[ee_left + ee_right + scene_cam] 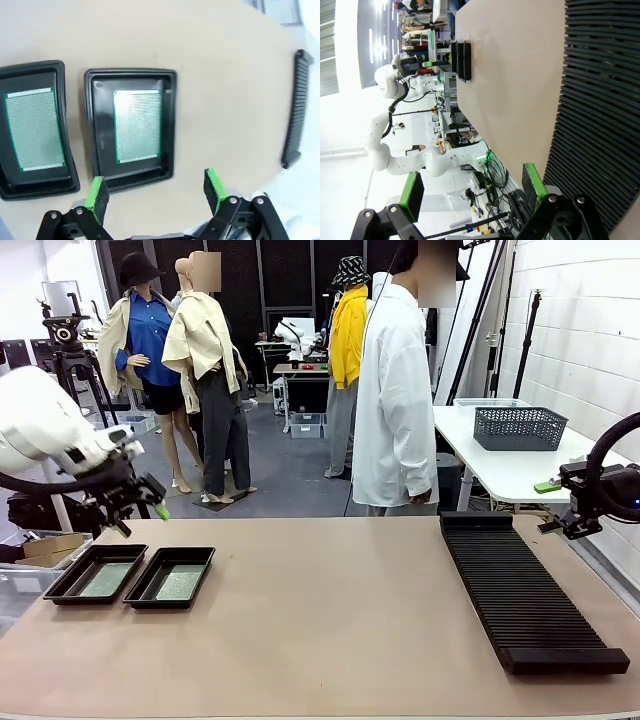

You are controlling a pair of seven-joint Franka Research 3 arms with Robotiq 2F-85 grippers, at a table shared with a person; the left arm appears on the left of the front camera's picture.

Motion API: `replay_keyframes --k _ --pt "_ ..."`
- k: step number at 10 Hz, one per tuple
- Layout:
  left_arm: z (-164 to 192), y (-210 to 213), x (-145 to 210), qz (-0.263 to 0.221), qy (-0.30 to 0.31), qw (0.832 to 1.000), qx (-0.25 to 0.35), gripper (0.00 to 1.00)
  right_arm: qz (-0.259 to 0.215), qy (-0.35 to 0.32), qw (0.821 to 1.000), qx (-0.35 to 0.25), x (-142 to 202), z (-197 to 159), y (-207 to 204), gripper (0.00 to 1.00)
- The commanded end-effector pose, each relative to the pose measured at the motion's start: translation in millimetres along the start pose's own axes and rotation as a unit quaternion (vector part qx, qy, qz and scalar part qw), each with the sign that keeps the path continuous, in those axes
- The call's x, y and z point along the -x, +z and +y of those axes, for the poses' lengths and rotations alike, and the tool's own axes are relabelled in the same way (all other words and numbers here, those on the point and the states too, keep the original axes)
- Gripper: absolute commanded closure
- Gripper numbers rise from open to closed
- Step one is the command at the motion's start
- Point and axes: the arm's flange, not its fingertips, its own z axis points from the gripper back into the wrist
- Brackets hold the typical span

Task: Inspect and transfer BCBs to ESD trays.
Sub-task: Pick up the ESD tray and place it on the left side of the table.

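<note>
Ribbed black rack (528, 587), glossy trays (131, 575)

Long black ribbed rack (530, 590) on tan table (320, 630), mesh basket (520, 427) on white table (500, 475)

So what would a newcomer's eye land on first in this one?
Probably the two ESD trays side by side at the table's left, each with a green BCB lying flat inside. Next, the long black ribbed rack on the right, empty of boards. Both arms hang back at the table's sides, left gripper and right gripper open and empty.
</note>
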Motion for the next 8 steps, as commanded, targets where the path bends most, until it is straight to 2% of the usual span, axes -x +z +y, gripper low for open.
replay_keyframes --k 1,3,5,8 --pt "21.2 25.8 -1.8 0.016 0.007 0.998 0.062 0.0 -0.005 -0.006 1.0 0.002 -0.5 2.6 -2.0 0.0" --pt "46.6 61.1 -5.4 0.022 0.028 0.991 0.131 0.0 -0.005 -0.006 1.0 0.002 -0.5 2.6 -2.0 0.0" --pt "84.2 94.2 -7.9 0.028 0.054 0.976 0.211 0.0 -0.005 -0.006 1.0 0.002 -0.5 2.6 -2.0 0.0" --pt "125.5 122.8 0.3 0.028 0.052 0.95 0.305 0.0 -0.005 -0.006 1.0 0.002 -0.5 2.6 -2.0 0.0"
